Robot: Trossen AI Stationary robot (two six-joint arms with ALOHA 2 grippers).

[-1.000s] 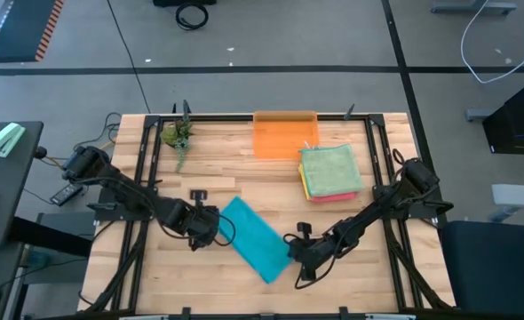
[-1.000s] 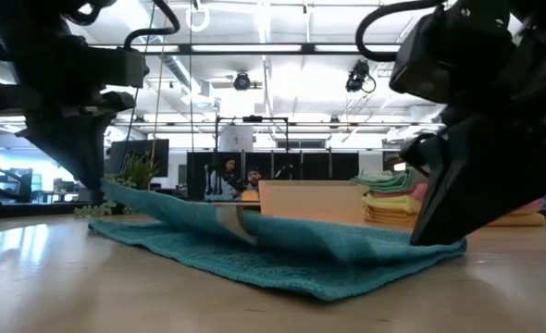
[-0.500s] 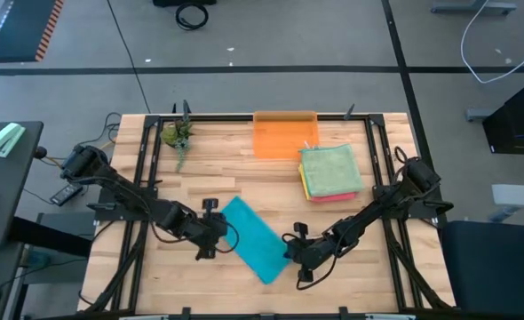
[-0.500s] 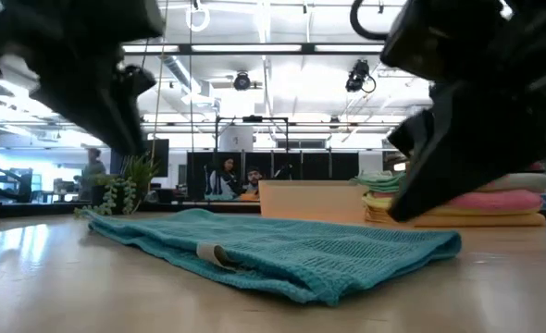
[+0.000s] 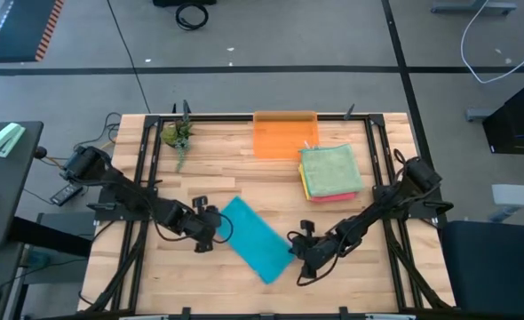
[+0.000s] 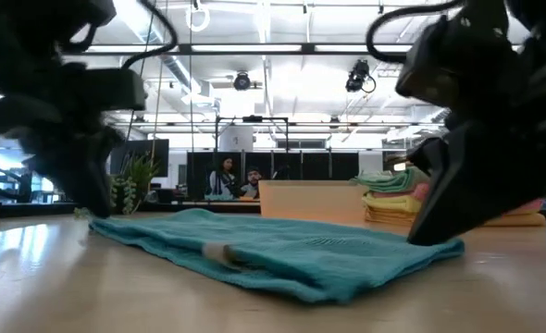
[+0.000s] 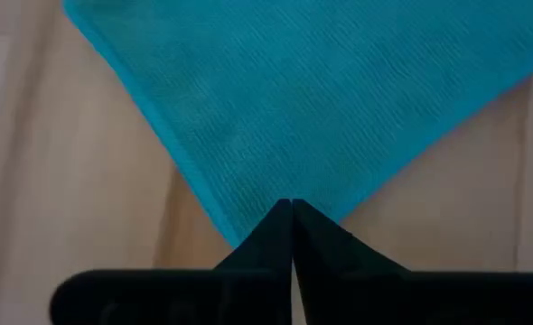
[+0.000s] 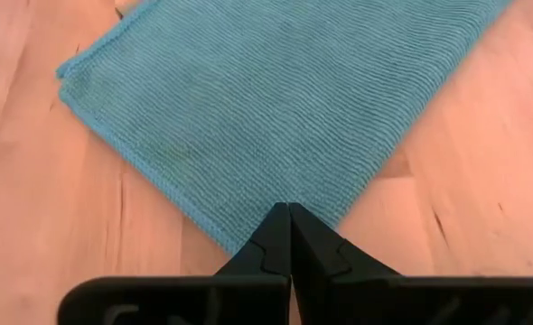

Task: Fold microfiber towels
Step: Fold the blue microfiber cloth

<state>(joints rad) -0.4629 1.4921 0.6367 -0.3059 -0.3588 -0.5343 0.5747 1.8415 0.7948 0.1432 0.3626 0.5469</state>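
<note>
Since opening, left end effector (image 7: 291, 212) has pinched teal towel (image 5: 255, 236); right end effector (image 8: 289, 217) grips its opposite corner.

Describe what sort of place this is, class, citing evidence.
Probably a robotics lab in an open office: a wooden table in a metal frame, ceiling strip lights, and people at desks behind.

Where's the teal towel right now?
In the high view the teal towel lies folded and slanted on the table's near middle, between the left gripper and the right gripper.
</note>
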